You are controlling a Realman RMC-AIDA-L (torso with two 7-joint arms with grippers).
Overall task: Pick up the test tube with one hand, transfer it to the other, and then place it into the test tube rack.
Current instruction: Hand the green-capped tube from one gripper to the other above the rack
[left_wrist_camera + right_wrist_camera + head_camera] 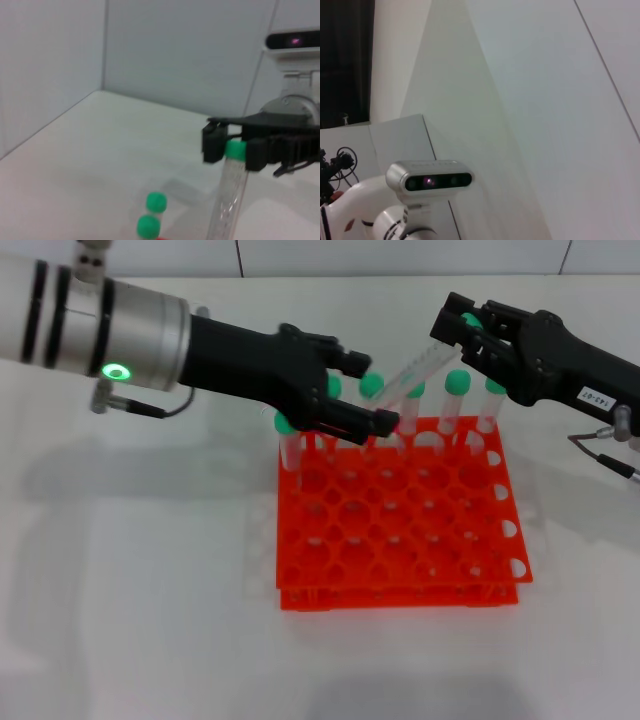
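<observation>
- We are passing the tube (418,368) from one hand to the other, up in the air over the back of the red rack (400,530).
- The tube is leaning. Its green cap is up at the right gripper (462,332) and its clear bottom end is down at the left gripper (385,421).
- In the left wrist view, the right gripper's (234,150) fingers are closed around the tube's green cap.
- The left gripper's fingers are sitting wide open around the bottom end of the tube. We think only the right hand is holding it right now, and the left one is letting go.
- To do this well, we are thinking the right hand should be squeezing firmly before the left hand is letting go. Then the left fingers should be opening slowly and backing away sideways, so the tube is not getting tugged.
- Other green-capped tubes (456,400) are standing in the back row of the rack, right under our hands. They are close, so bumping them is easy.
- Many holes nearer to us are looking free, so we are thinking one of those is a safer spot.
- The white table (150,590) is lying all around the rack.
</observation>
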